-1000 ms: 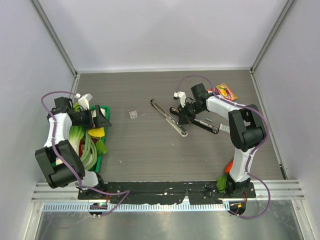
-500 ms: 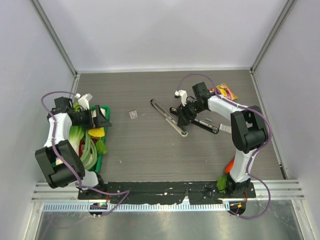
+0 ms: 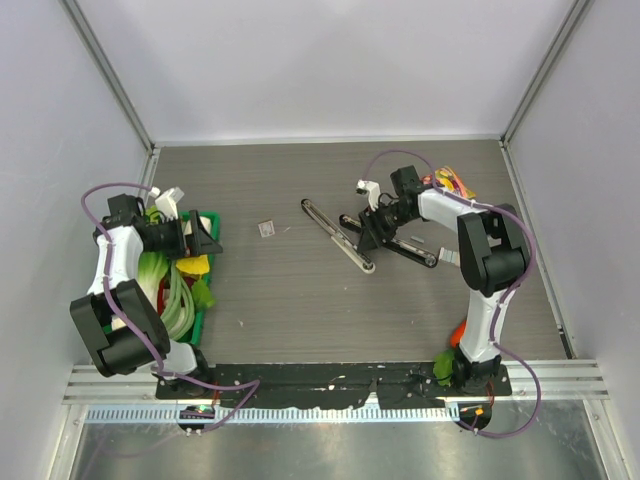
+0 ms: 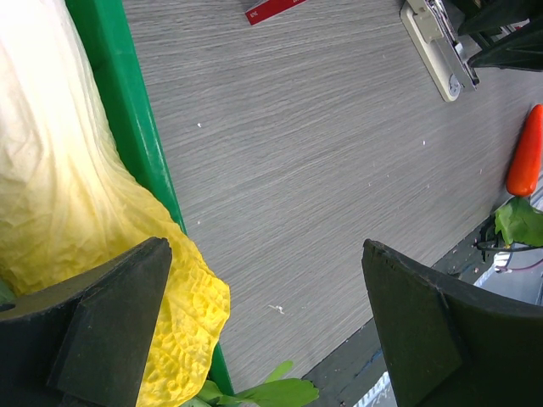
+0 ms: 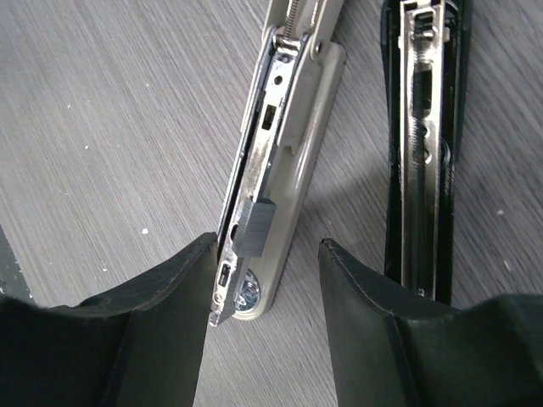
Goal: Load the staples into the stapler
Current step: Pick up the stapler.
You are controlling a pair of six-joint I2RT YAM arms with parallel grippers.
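Step in hand, as judged: seating staples in an opened magazine. Held low over the nose end of the pale grey metal stapler (image 5: 284,161), which lies opened flat on the dark wood-grain surface (image 3: 250,300): right tool (image 5: 270,254), fingers spread, one on each side of the nose, pinching nothing. Lodged in the channel of that stapler, close to the nose: small grey block (image 5: 254,225). Staple strip or pusher, cannot tell.

Just beside the grey stapler, on its right-arm side: black stapler (image 5: 420,144), likewise opened, rail exposed. Well apart from the grey stapler, on its left-arm side and clear of both tools: tiny white cardboard staple box with red label (image 3: 266,229), lying alone. Open or closed, cannot tell.

Next move, as judged:
- Verify that the block sits flat in the channel, then press it fully home.
- If only a pusher, fetch a strip from the box first.
- Keep the approach square to the narrow channel; expect jamming from any tilt.
- Fold the cover shut last.

Pose: right arm reached forward, then bent inward toward the grey stapler, wrist camera looking down at a slant. Left arm folded back, far from the grey stapler, over the green plastic tray (image 4: 127,110) of vegetables; left tool (image 4: 265,254) spread and empty.
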